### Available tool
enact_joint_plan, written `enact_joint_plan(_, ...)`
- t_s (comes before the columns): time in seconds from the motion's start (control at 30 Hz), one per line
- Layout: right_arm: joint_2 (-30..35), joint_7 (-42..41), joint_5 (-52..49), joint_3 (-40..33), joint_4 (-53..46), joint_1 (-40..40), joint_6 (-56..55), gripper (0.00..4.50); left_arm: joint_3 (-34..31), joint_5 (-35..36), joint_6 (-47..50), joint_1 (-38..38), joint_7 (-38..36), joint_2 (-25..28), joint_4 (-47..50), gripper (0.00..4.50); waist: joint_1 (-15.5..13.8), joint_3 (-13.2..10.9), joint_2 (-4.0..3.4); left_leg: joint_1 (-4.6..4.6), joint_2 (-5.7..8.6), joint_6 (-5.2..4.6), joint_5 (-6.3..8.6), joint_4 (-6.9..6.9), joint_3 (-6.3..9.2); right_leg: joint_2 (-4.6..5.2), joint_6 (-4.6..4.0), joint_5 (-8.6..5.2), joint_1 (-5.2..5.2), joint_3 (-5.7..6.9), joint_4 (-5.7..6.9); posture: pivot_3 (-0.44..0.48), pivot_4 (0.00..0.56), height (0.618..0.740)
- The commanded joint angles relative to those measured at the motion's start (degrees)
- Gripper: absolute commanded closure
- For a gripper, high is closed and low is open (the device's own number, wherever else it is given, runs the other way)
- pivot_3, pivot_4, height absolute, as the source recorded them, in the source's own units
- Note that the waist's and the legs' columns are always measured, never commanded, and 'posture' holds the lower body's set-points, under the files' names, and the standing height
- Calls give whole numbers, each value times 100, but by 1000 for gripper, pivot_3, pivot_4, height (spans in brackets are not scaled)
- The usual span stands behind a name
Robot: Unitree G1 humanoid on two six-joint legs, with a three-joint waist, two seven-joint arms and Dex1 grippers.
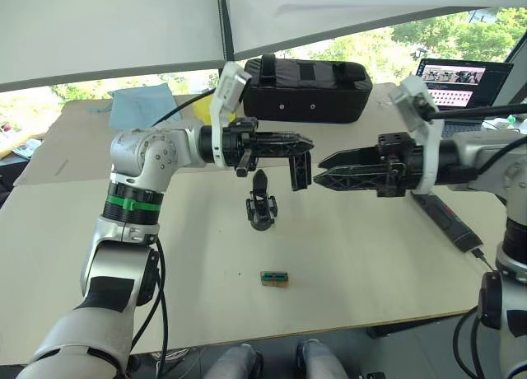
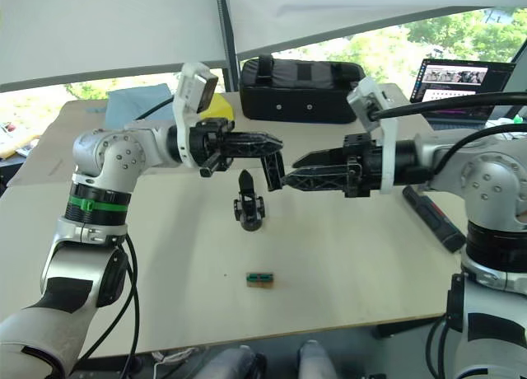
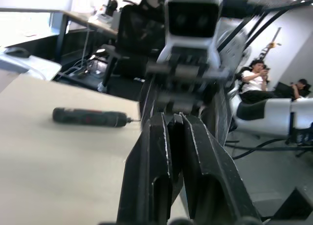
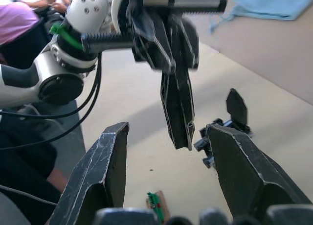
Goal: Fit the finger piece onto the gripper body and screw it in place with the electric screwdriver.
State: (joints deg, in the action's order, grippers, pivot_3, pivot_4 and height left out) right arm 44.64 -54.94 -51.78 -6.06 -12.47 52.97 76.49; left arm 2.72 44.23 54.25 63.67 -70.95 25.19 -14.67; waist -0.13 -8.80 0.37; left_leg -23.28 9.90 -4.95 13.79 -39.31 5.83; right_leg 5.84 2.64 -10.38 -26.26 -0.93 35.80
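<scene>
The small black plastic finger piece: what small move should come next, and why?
Probably bring the left gripper, which appears shut on the small black wedge-shaped finger piece, and the right gripper together, so that the right can close on the piece and the left let go. The chunky black ribbed gripper body stands below, apart from the piece, and the open right gripper holds nothing.

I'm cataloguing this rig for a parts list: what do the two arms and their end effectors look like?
Both arms have silver-grey rounded joint housings with black bands and black cables alongside. The left arm carries a green ring above its elbow. Each wrist ends in a white casing. The left end effector and right end effector each have two long black pointed fingers with openwork ribbing.
</scene>
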Motion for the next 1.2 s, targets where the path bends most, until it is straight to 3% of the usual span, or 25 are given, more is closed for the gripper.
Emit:
enact_joint_plan(0.03, -26, -69, 42, 52, 197, 227, -302, 1684, -97, 88, 7, 36, -199, 40, 147, 4500, 13, 0, 0, -1, 0, -2, -1, 0, 0, 0, 0, 0, -1, 0, 4, 0, 150, 740)
enact_joint_plan(0.47, -643, 172, -255, 183, 279, 623, -172, 1684, -176, 90, 66, -147, -76, -37, 420, 4500, 25, 0, 0, -2, 6, -4, -3, -1, 4, 10, 0, 0, -1, 1, 6, 0, 150, 740)
enact_joint_plan(0.73, -478, -40, 1, 470, 245, 541, -552, 4117, -155, 68, 57, -159, -192, 39, 455, 4500, 28, 0, 0, -1, 14, -5, -2, -2, 6, 14, 1, 0, 0, 11, 8, 0, 150, 740)
enact_joint_plan(0.9, -336, -208, 160, 629, 158, 441, -803, 4115, -117, 193, 331, -135, -386, 164, 413, 4500, 38, 0, 0, -1, 12, -5, -3, -2, 6, 12, 1, 0, -1, 11, 8, 0, 150, 740)
enact_joint_plan(1.0, -342, -213, 230, 665, 138, 380, -924, 4115, 16, 50, 117, -252, -747, 406, 522, 3232, 60, 0, 0, -1, 11, -5, -3, -2, 6, 12, 1, 0, -1, 10, 10, 0, 150, 740)
enact_joint_plan(1.2, -110, -305, 829, 881, -39, -204, -1615, 4115, 436, -1173, -1668, -1034, -1375, 1212, 351, 252, 77, 0, -1, 3, 11, -4, -3, 0, 6, 13, 0, 0, -1, 10, 8, 0, 150, 740)
